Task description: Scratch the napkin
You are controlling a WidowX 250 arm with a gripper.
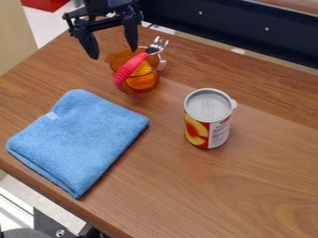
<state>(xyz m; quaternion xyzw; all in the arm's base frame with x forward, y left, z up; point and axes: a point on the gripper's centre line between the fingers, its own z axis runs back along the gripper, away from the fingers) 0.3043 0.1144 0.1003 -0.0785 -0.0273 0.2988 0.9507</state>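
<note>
pincer (114,53) 1 | napkin (79,139) 1 | can (208,122) 1 | cup (118,58) 1 | fork (131,68) 1

You're looking at soft, matt, rough-napped blue cloth (81,139) on smooth wood-look counter (248,186); the fork (136,62) pairs shiny metal tines with a ribbed, plastic-looking handle.

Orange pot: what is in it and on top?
A fork lies across its rim, tines sticking out past it. Inside the pot is something rounded and orange; the fork's handle covers part, so I cannot tell what it is.
</note>
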